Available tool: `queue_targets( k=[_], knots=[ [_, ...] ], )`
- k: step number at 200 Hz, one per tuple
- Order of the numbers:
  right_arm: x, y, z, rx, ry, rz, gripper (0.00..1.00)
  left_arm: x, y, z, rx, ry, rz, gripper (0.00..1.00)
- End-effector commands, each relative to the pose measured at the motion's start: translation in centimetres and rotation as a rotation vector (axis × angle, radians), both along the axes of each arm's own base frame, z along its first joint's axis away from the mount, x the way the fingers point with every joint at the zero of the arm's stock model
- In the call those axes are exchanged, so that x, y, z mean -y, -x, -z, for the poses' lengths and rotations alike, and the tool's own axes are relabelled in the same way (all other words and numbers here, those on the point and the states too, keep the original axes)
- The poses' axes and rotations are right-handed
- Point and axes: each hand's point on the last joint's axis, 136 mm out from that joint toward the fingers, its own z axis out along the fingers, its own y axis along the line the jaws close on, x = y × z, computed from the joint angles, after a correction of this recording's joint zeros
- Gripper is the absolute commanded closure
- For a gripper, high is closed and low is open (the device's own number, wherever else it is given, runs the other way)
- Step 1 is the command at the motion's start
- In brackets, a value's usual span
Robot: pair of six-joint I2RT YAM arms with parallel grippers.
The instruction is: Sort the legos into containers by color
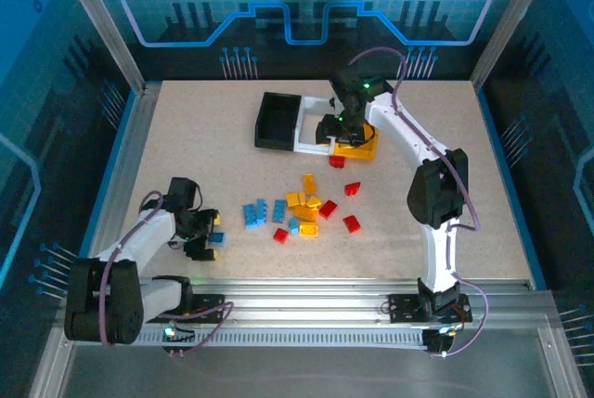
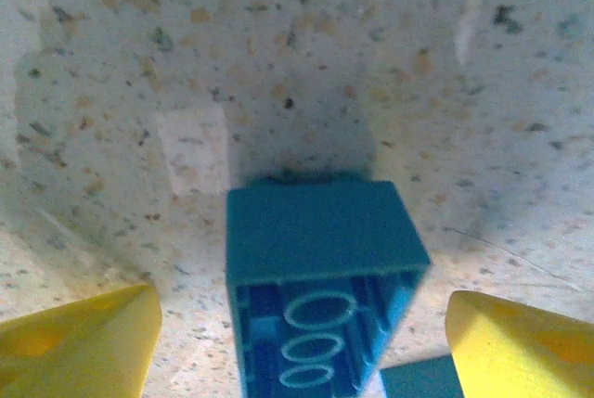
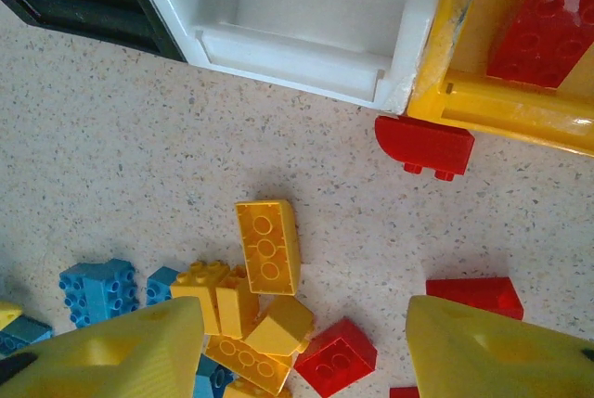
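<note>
The bench point(image 1: 445, 231) carries 3 open bins joined in a row at the far side: a black bin point(image 1: 269, 134), a white bin point(image 3: 288, 50) and a yellow bin point(image 3: 520, 106). The yellow bin holds at least 1 red brick point(image 3: 548, 18). A second red brick point(image 3: 425, 145) lies on the bench just outside its wall.

The loose bricks point(image 1: 302, 208), in blue, yellow and red, lie scattered mid-bench, well apart from the bins. 1 blue brick point(image 2: 320, 231) lies away from the pile at the near left. It is tipped so its hollow underside faces the left wrist camera.

Handling, as judged:
- Each brick looks light, rigid and smooth-sided, so it is likely to slip or twist if pinched off-centre.
- Take hold across 2 flat opposite side walls, near the middle of the brick's length.
- Avoid the studded top and the open underside.
- Bricks leaning on each other in the pile may shift when 1 is lifted.

Left claw point(image 2: 303, 324): the 2 yellow fingertips stand on either side of the blue brick with bench showing in the gap on each side. The jaws are moderately wide and touch nothing.

Right claw point(image 3: 306, 324): it hangs above the front part of the white and yellow bins. The jaws are parted and nothing is gripped.
</note>
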Motion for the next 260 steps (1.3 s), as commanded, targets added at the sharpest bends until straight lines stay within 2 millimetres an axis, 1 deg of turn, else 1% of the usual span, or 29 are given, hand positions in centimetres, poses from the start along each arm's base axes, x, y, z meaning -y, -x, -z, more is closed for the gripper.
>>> queue_targets(
  k=[1,16,27,48,63,76,91,105,114,124,140,149,157,172,174,177,179,186,193,199,209,212,216,225,226,227,228,244,260],
  knots=[
    [-0.5,0.7,0.2,-0.012,0.003,-0.017,0.39,0.1,-0.1,0.0,-0.013,0.015,0.040,0.22],
    [-0.2,0.8,0.3,-0.012,0.007,-0.014,0.39,0.1,0.2,0.4,-0.020,0.016,0.039,0.28],
    [-0.2,0.8,0.3,-0.011,0.007,-0.013,0.39,0.1,0.3,0.5,-0.022,0.012,0.034,0.35],
    [-0.2,1.0,0.2,-0.012,-0.004,-0.012,0.39,0.0,-0.3,0.3,-0.003,0.008,0.038,0.49],
    [-0.3,1.1,0.1,-0.018,-0.014,-0.012,0.39,0.1,-0.8,0.2,0.009,0.009,0.057,0.55],
    [-0.2,1.3,-0.2,-0.018,-0.021,-0.009,0.39,-0.1,-1.6,-0.4,0.032,-0.006,0.098,0.59],
    [0.4,1.6,-0.6,-0.014,-0.022,-0.001,0.39,-0.6,-3.0,-1.8,0.082,-0.049,0.166,0.62],
    [1.0,1.9,-0.9,-0.014,-0.026,0.010,0.39,-1.1,-4.8,-3.7,0.148,-0.098,0.238,0.63],
    [1.4,2.2,-1.0,-0.017,-0.034,0.021,0.39,-1.2,-6.5,-5.0,0.210,-0.122,0.285,0.64],
    [1.9,2.7,-1.0,-0.025,-0.039,0.031,0.39,-1.2,-8.8,-6.7,0.287,-0.140,0.341,0.65],
    [2.7,3.4,-0.8,-0.035,-0.039,0.047,0.39,-0.2,-13.0,-9.3,0.426,-0.136,0.460,0.66],
    [3.0,3.9,-0.5,-0.042,-0.036,0.052,0.39,0.8,-15.4,-10.8,0.503,-0.120,0.536,0.67],
    [3.3,4.2,-0.4,-0.046,-0.035,0.056,0.39,2.0,-18.0,-12.7,0.603,-0.101,0.628,0.68],
    [3.6,4.8,-0.2,-0.053,-0.037,0.063,0.39,4.1,-21.8,-15.9,0.713,-0.121,0.799,0.68],
    [3.6,4.9,-0.1,-0.055,-0.038,0.063,0.39,4.4,-22.0,-15.9,0.717,-0.119,0.825,0.68],
    [3.6,5.1,0.0,-0.058,-0.037,0.065,0.39,4.8,-22.9,-16.8,0.744,-0.126,0.860,0.68],
    [3.6,5.1,0.0,-0.059,-0.039,0.065,0.39,5.1,-23.2,-16.8,0.743,-0.127,0.880,0.68],
    [3.7,5.4,0.1,-0.062,-0.042,0.067,0.39,6.0,-24.7,-18.4,0.782,-0.148,0.955,0.68],
    [3.7,5.7,0.1,-0.065,-0.046,0.070,0.39,6.9,-26.1,-19.0,0.805,-0.147,1.023,0.68],
    [3.7,5.8,0.1,-0.065,-0.049,0.071,0.39,7.6,-27.1,-19.4,0.817,-0.139,1.068,0.68],
    [3.8,6.1,0.2,-0.068,-0.053,0.073,0.39,8.5,-28.8,-19.3,0.814,-0.132,1.125,0.68],
    [3.7,6.2,0.2,-0.070,-0.056,0.072,0.39,8.8,-29.1,-18.9,0.803,-0.127,1.141,0.68],
    [3.7,6.2,0.2,-0.071,-0.059,0.072,0.39,9.2,-29.8,-19.4,0.815,-0.132,1.162,0.68],
    [3.6,6.5,0.2,-0.072,-0.065,0.067,0.39,10.0,-30.9,-19.0,0.809,-0.127,1.204,0.68],
    [3.6,6.5,0.2,-0.073,-0.066,0.066,0.39,10.1,-30.9,-18.5,0.799,-0.121,1.210,0.68],
    [3.6,6.5,0.2,-0.072,-0.066,0.066,0.39,10.2,-31.2,-18.9,0.809,-0.127,1.211,0.68],
    [3.6,6.6,0.2,-0.074,-0.067,0.065,0.39,10.2,-31.1,-18.4,0.797,-0.122,1.217,0.68],
    [3.6,7.0,0.2,-0.082,-0.067,0.053,0.39,11.8,-32.6,-17.6,0.790,-0.111,1.263,0.68],
    [3.6,7.7,0.6,-0.103,-0.052,0.025,0.39,12.5,-33.7,-16.3,0.769,-0.127,1.270,0.68]
  ],
)
